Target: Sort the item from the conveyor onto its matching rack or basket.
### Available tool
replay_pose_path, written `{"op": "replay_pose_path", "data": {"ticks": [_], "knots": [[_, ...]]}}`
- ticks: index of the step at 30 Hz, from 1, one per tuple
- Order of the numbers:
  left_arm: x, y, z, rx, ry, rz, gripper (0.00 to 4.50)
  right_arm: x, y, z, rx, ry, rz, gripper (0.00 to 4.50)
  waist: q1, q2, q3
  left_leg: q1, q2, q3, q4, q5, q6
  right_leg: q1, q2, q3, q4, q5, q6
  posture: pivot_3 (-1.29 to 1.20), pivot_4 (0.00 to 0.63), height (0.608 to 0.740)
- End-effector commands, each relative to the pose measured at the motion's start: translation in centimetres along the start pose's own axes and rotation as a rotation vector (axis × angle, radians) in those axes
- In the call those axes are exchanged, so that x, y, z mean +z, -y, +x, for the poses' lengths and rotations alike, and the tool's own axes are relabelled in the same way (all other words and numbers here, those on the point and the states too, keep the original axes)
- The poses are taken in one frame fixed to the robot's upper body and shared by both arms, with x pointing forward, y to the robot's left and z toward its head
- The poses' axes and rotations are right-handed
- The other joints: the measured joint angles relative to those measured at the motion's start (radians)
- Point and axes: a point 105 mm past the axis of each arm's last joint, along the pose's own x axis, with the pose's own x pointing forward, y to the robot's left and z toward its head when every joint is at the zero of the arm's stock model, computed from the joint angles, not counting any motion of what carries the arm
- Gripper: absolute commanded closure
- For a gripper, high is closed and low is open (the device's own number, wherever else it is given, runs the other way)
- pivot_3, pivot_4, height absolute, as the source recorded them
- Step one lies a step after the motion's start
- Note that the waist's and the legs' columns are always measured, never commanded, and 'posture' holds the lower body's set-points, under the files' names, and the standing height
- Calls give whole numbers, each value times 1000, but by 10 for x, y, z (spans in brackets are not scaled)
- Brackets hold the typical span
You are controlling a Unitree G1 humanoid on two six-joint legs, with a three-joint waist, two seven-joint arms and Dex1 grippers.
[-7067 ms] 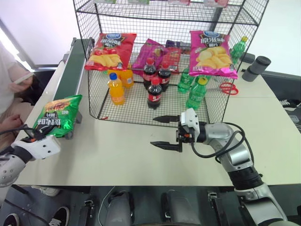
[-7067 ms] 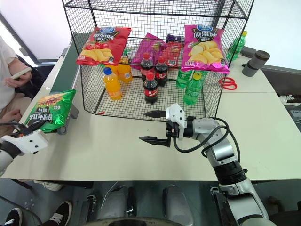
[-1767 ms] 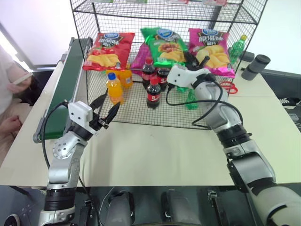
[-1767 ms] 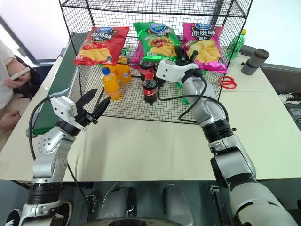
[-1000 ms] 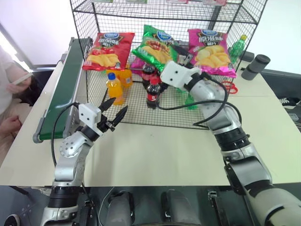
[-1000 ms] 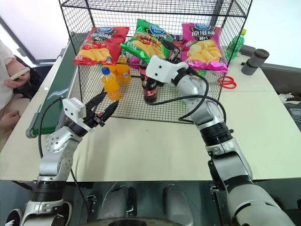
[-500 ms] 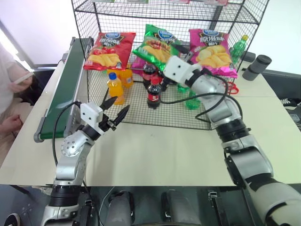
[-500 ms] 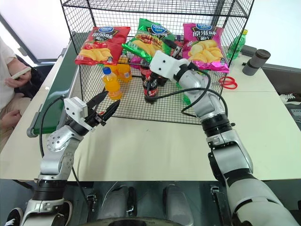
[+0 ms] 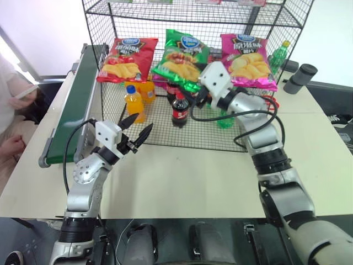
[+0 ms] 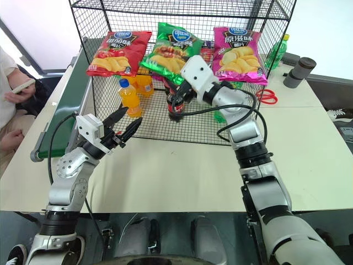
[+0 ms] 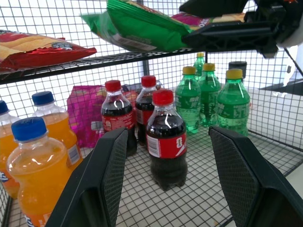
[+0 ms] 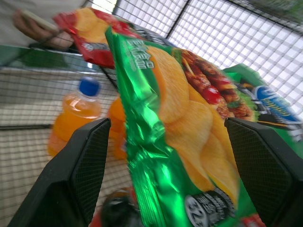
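1. Right gripper (image 12: 161, 156): fingers spread wide apart in right wrist view, green crisp bag (image 9: 181, 59) lying between them; no pad seen pressing the foil, so contact cannot be confirmed. Fingertips partly visible past white wrist housing in head views.
2. Green crisp bag: on middle tier of black wire rack (image 9: 105, 66), between red crisp bag (image 9: 127, 58) at 9 o'clock and pink crisp bag (image 9: 248, 59) at 3 o'clock. Blue oval logo at upper end; lower corner overhanging tier's front edge, covered in part by right gripper's housing.
3. Left gripper (image 9: 138, 126): fingers parted, nothing between them, hovering over table (image 9: 182, 171) just in front of rack's front mesh, tips toward 1 o'clock. Left wrist view looks between both fingers into bottom tier.
4. Bottom tier: orange drink bottles (image 11: 35, 165), cola bottles (image 11: 165, 137), green soda bottles (image 11: 232, 101); magenta packet (image 11: 85, 113) behind, print unreadable.
5. Conveyor (image 9: 77, 99): dark green belt along 9 o'clock side of rack, nothing on visible stretch; far end hidden behind rack.
6. Top tier: cut off by frame edge, contents not identifiable.
7. Person (image 9: 14, 118) at 9 o'clock edge, mostly cropped; hand holding a flat object.
8. Red scissors (image 9: 270, 102) and dark cylinder (image 9: 302, 78) on table at 3 o'clock of rack; scissors partly masked by right arm.
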Motion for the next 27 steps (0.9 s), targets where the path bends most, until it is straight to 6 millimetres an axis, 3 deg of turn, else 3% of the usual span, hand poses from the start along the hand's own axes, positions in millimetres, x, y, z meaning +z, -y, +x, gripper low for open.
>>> {"op": "replay_pose_path", "data": {"ticks": [1, 4, 8, 10, 15, 20, 27], "knots": [[10, 5, 2, -18, 34, 24, 1619, 19, 11, -5, -19, 58, 24, 490, 3, 0, 0, 0, 0, 0, 0, 0, 0, 0, 0, 0, 0, 0, 0, 0, 150, 740], [10, 5, 2, -13, 33, 24, 1619, 16, 18, -4, -47, 38, -5, 490, 3, 0, 0, 0, -1, 0, 0, 0, 0, 0, 0, 0, 0, 0, 0, 0, 150, 740], [11, 6, 2, -16, 36, 27, 1619, 14, 52, -4, -233, 35, 31, 490, 0, 0, 0, 0, -1, 0, 0, 0, 0, 0, 0, 0, 0, 0, 0, 0, 150, 740], [11, 7, 2, -14, 40, 23, 1619, 15, 58, -5, -260, 37, 11, 490, 0, 0, 0, 0, -1, 1, 0, 0, 0, 0, 0, 0, 0, 0, 0, 0, 150, 740], [12, 8, 2, -11, 42, 22, 1619, 18, 40, -4, -165, 69, 36, 490, -1, 0, 0, 0, 0, 1, 0, 0, 0, 0, 0, 0, -1, 0, 0, 0, 150, 740], [11, 6, -1, -14, 34, 24, 1619, 40, 8, -11, 29, 178, 135, 490, 1, 0, 0, 0, 0, -1, 0, 0, 1, 0, 0, 0, 0, 0, 0, 0, 150, 740], [16, 0, -6, -37, 35, 5, 1619, 59, 12, -35, 38, 277, 265, 490, 3, 0, 0, 0, 0, -2, 0, 0, 1, 0, 0, 0, 0, 0, 0, 0, 150, 740]]}}
